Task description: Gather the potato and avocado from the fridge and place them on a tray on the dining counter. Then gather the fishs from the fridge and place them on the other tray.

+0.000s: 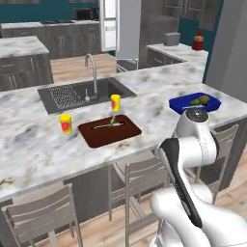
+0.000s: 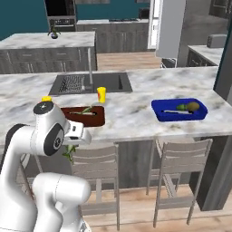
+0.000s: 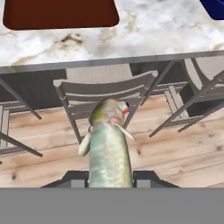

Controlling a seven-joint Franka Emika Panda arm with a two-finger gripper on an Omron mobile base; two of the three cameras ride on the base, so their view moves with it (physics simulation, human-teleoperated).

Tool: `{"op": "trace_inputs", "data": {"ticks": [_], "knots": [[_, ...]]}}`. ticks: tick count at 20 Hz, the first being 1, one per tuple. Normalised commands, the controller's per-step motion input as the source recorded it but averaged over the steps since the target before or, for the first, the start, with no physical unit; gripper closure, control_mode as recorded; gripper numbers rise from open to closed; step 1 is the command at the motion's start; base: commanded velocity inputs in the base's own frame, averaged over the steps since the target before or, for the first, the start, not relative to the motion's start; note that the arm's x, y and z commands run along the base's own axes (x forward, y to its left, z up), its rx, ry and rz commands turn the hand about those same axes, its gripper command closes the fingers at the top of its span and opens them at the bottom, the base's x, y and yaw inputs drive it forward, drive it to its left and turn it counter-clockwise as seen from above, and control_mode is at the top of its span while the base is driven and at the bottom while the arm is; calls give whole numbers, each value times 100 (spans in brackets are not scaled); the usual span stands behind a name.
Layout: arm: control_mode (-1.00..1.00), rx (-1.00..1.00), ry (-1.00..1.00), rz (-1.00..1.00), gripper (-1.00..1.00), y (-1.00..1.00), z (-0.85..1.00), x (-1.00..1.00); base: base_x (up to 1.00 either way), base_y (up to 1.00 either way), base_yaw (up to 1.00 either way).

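In the left base view, the blue tray (image 1: pixel 179 103) sat at about three o'clock on the dining counter (image 1: pixel 38 144), near its right end, with the avocado (image 1: pixel 196 101) and a brownish potato (image 1: pixel 204 99) already in it, so the first half of the job looked finished. At the centre lay the dark reddish-brown tray (image 1: pixel 96 133) with one fish (image 1: pixel 112 121) across its far part; two yellow cups (image 1: pixel 65 124) stood at nine and twelve o'clock of it, and the sink (image 1: pixel 53 103) lay beyond. In the right base view the brown tray (image 2: pixel 97 120) sat at about ten o'clock from the frame's centre, just past the arm's wrist, close to the counter's near edge, and a greenish shape below the wrist was probably the second fish (image 2: pixel 70 152), hanging below counter height. In the hand view the gripper (image 3: pixel 110 177) was clamped around that fish (image 3: pixel 109 151), which pointed toward twelve o'clock, over a chair back (image 3: pixel 105 94) and wooden floor; the counter's near edge crossed above it, with the brown tray (image 3: pixel 61 15) at eleven o'clock. What remained, by my reading, was lifting the fish over the counter edge and clear of the chairs, then setting it beside its mate; the tray's near half looked free.
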Motion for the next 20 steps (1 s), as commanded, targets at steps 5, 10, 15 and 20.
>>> {"op": "trace_inputs", "data": {"ticks": [5,10,15,20], "knots": [[100,0,0,0,100,0,0,0,0,0,22],[100,0,0,0,100,0,0,0,18,-1,25],[100,0,0,0,100,0,0,0,27,-10,26],[100,0,0,0,100,0,0,0,38,-3,24]]}}
